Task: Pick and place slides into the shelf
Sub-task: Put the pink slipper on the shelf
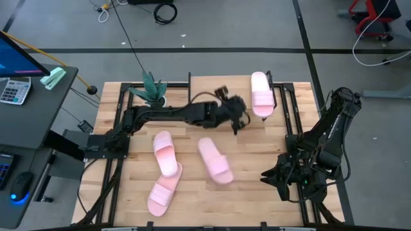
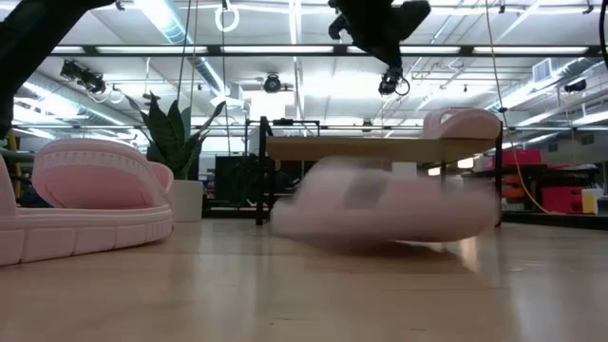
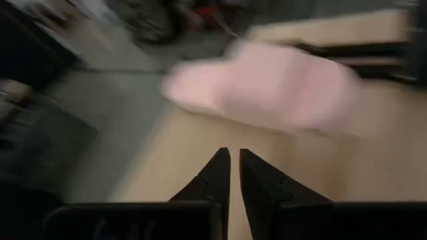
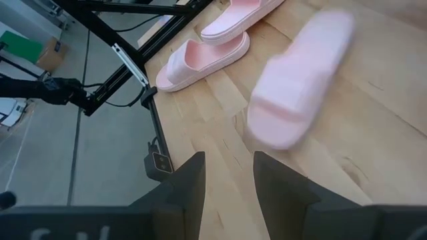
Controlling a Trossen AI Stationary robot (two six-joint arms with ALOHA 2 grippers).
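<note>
Four pale pink slides show. One slide lies on the far right end of the shelf, sole down on its plank top. Two slides lie overlapping on the table's left near part. A fourth slide is blurred at the table's middle. My left gripper hangs shut and holding nothing above the table, near the shelf's front. My right gripper is mostly shut at the table's right near corner.
A potted plant stands at the table's far left beside the shelf. Black frame rails run along the table's right side. A desk with a calculator stands left of the table. Bare wood lies between the middle slide and my right arm.
</note>
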